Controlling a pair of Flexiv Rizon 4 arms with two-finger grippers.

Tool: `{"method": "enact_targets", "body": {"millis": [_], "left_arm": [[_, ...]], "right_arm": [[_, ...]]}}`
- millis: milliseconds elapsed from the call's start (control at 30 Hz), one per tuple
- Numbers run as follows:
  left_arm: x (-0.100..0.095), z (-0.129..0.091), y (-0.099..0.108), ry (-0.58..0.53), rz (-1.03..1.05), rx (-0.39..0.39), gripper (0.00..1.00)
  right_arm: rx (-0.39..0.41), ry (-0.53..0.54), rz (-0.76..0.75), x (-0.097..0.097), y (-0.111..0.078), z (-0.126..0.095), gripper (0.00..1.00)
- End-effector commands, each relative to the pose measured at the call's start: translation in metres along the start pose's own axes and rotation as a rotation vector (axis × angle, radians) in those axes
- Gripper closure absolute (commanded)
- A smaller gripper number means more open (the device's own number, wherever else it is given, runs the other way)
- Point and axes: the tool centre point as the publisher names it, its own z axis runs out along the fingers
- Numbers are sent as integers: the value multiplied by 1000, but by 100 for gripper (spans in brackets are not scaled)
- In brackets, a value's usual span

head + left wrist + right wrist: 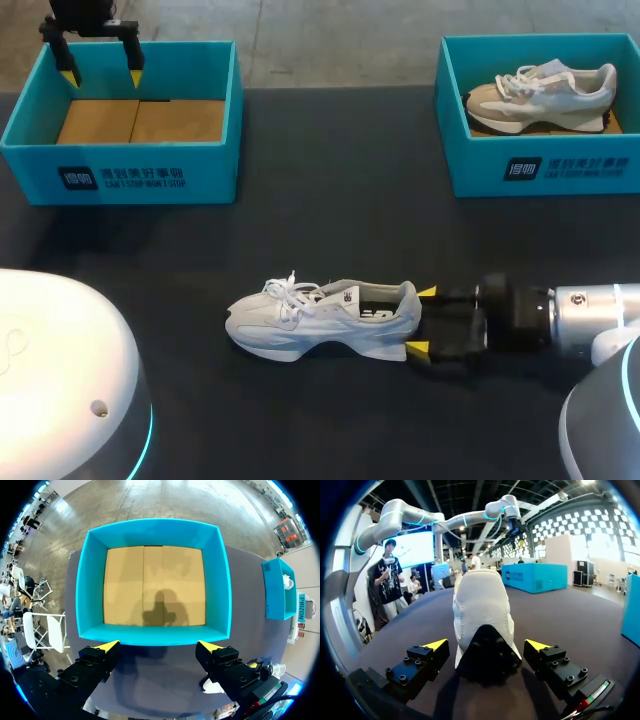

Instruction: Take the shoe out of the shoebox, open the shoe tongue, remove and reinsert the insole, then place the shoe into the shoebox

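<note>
Flanking rounded heel of pale shoe (320, 318), right end effector (422, 320) released; left end effector (101, 76) released above teal shoebox (120, 178).

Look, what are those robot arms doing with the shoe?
A white shoe stands on the dark table. The right hand sits at its heel, open, one finger on each side, not gripping it. The left hand hangs open above the empty blue box at the far left. In the second blue box at the far right lies another shoe.

Insole unclear – (perhaps) inside shoe (325, 320)
</note>
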Motion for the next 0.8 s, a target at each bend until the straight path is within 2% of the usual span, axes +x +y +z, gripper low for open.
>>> {"method": "enact_targets", "body": {"millis": [33, 800], "left_arm": [[0, 0, 0, 0, 0, 0, 0], [0, 0, 0, 0, 0, 0, 0]], "right_arm": [[7, 6, 0, -2, 3, 10, 0], [-19, 49, 8, 5, 2, 31, 0]]}}
